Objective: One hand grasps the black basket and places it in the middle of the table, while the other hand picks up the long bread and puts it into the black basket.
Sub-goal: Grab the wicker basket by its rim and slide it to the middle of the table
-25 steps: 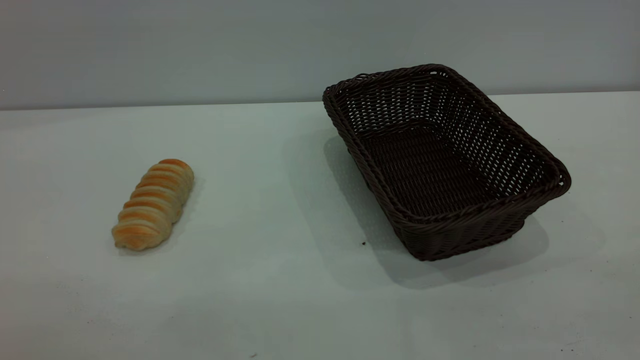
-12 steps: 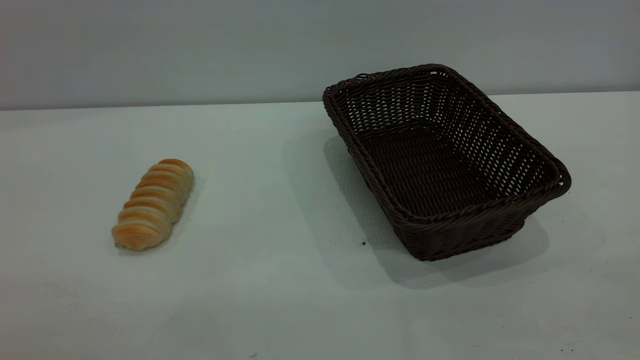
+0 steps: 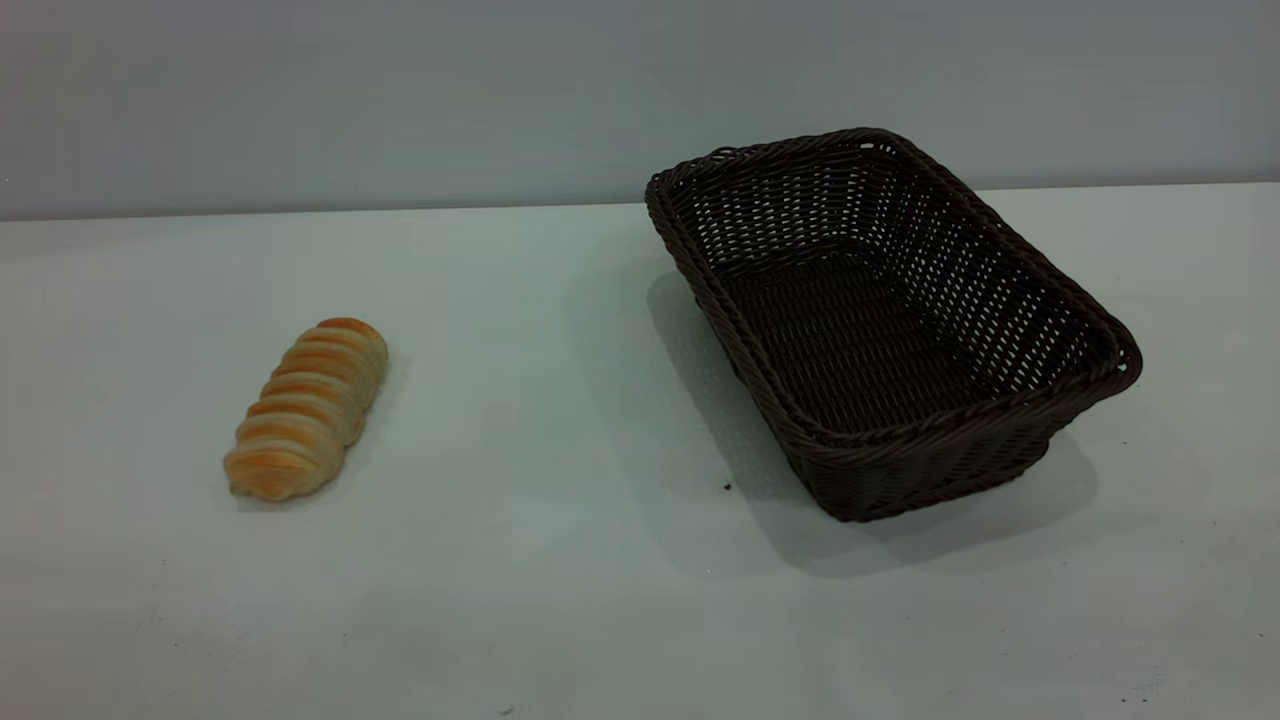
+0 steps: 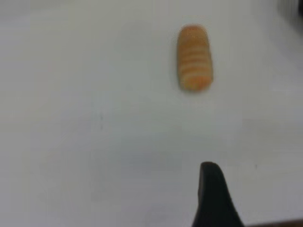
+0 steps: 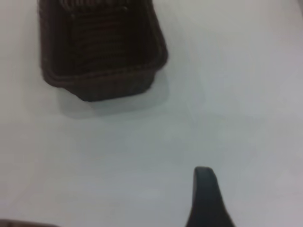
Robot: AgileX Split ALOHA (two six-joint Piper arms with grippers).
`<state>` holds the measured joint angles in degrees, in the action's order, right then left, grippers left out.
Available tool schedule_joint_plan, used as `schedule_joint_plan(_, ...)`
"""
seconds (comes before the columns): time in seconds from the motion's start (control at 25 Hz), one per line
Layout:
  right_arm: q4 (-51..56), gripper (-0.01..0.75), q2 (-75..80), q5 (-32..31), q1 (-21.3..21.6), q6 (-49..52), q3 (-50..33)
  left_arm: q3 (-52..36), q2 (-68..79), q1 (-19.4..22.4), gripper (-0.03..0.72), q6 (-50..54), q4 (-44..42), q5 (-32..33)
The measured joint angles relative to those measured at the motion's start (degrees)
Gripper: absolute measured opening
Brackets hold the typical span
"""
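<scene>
Comparing against earlier views: no change. Long bread (image 4: 194,57) well ahead of left gripper (image 4: 214,196); black basket (image 5: 102,47) well ahead of right gripper (image 5: 206,198). Both grippers open. Task unstarted.

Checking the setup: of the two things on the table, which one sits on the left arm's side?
The bread, small, pale and orange-ridged, lies on the table at the left; the basket, dark and woven, stands at the right.
</scene>
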<state>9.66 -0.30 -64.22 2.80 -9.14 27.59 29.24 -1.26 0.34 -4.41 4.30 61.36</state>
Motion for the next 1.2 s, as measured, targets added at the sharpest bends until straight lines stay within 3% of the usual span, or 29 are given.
schedule_joint_plan(0.32,8.81,0.511,15.46,2.26,0.00,-2.03,1.18,0.37,0.87,0.00,0.485,1.41,0.70,-4.36)
schedule_joint_plan(0.64,10.88,0.511,33.38,6.74,0.00,-4.63,5.50,0.37,14.56,0.00,0.485,4.41,0.83,-6.90)
schedule_joint_plan(0.88,16.87,0.511,46.63,7.67,0.00,-12.93,8.60,1.97,26.09,0.00,0.485,4.10,0.87,-11.63)
schedule_joint_plan(1.2,31.14,0.511,61.99,7.76,0.00,-25.05,8.92,8.96,35.31,0.00,0.485,4.10,0.87,-12.51)
